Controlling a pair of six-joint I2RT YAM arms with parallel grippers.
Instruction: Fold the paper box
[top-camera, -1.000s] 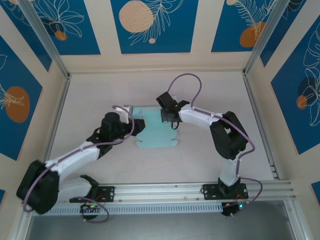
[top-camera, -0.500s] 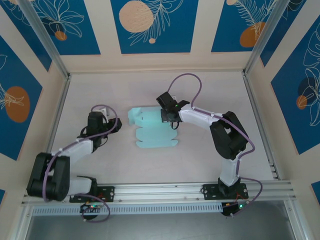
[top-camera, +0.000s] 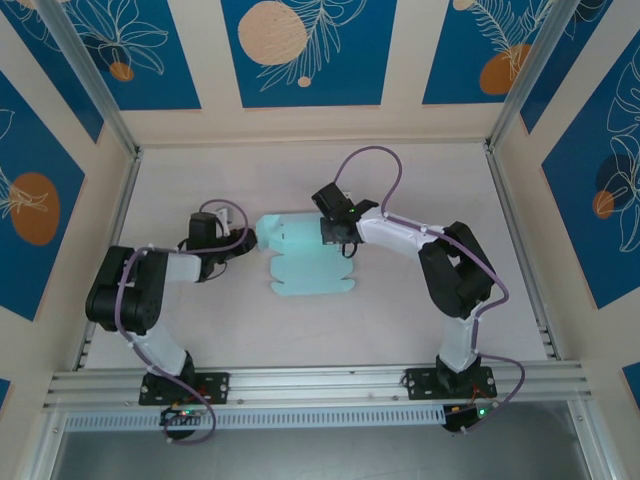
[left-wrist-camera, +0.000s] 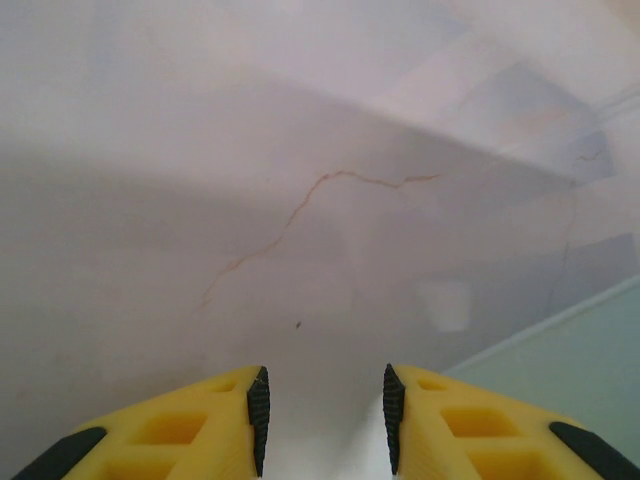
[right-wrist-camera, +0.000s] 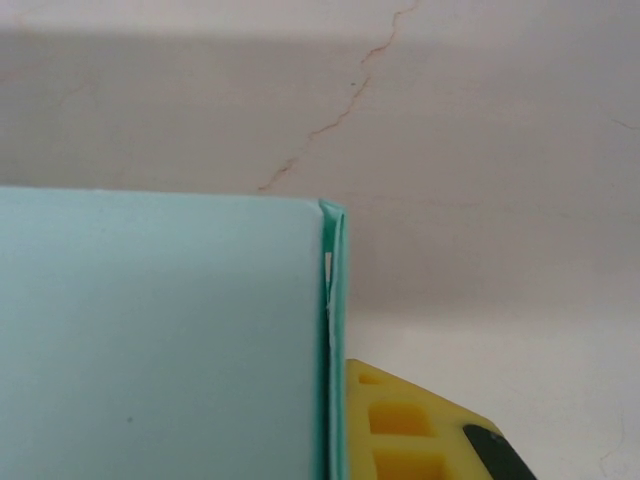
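Note:
The paper box (top-camera: 305, 262) lies mid-table as a partly folded pale-blue die-cut sheet with rounded tabs. My right gripper (top-camera: 335, 235) sits at the sheet's upper right edge, shut on it. In the right wrist view the card (right-wrist-camera: 160, 340) passes between the jaws with a doubled-over edge. One yellow finger (right-wrist-camera: 420, 430) shows to its right; the other is hidden behind the card. My left gripper (top-camera: 245, 239) rests low just left of the sheet, open and holding nothing (left-wrist-camera: 322, 390). A corner of the card (left-wrist-camera: 590, 350) shows at that view's lower right.
The pale table (top-camera: 400, 320) has a thin brown crack mark (left-wrist-camera: 300, 205). Aluminium rails (top-camera: 330, 382) run along the near edge, and patterned walls enclose the other three sides. Bare surface lies behind and in front of the sheet.
My left gripper left the sheet's upper left corner, swung out to the left, then came back low beside its left edge. The right gripper and the sheet stayed put.

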